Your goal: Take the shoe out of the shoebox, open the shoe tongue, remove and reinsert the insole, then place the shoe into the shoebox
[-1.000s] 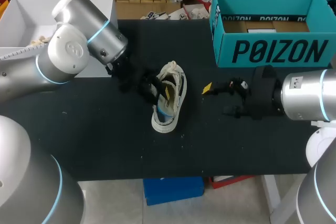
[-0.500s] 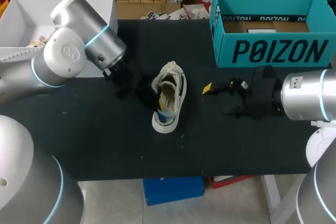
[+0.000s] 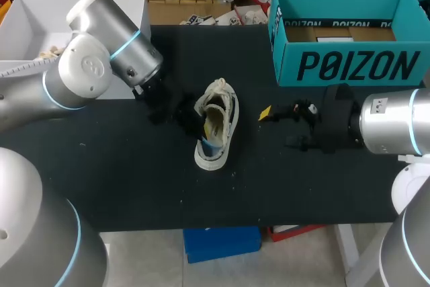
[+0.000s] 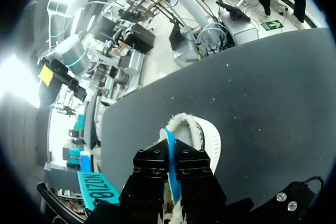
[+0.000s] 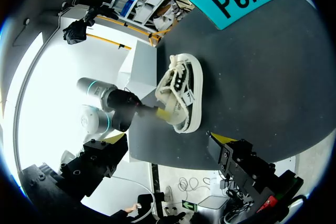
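Where the left end effector [image 3: 193, 117] is sitting against the left side of the shoe [image 3: 218, 132], its fingers are pressing close together on a thin blue strip, which I am taking for the edge of the insole [image 4: 170, 150], at the shoe's opening. The shoe is lying near the middle of the table [image 3: 134, 179], its long axis running from the far side toward the near edge, crosswise to the left fingers. The left arm is therefore by far the nearer one, and I am judging that drawing the insole free means pulling leftward. The right end effector [image 5: 166, 140] is hovering near the shoe's right side without touching it, spread wide and holding nothing. The shoebox [image 3: 342, 65] is standing open at the far right, well apart from the shoe.
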